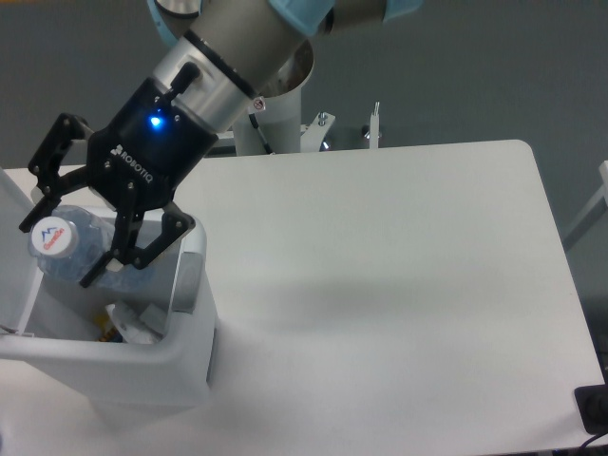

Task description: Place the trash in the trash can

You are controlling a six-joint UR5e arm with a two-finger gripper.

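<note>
Between my pincer (65, 249) fingers sits the crushed bottle (68, 249), coming loose as they open, its cap end with the red-and-blue mark facing the camera. My black fingers (133, 249) are on both sides of it, and a blue light glows on my wrist just above. Directly below my pincer is the open mouth of the white trash can (152, 366), its lid (13, 237) standing up off to my far side. Down inside the can, under the bottle, I can see crumpled clear wrapper scraps (133, 321). Off to the other side of my pincer stretches the white table (399, 285).
</note>
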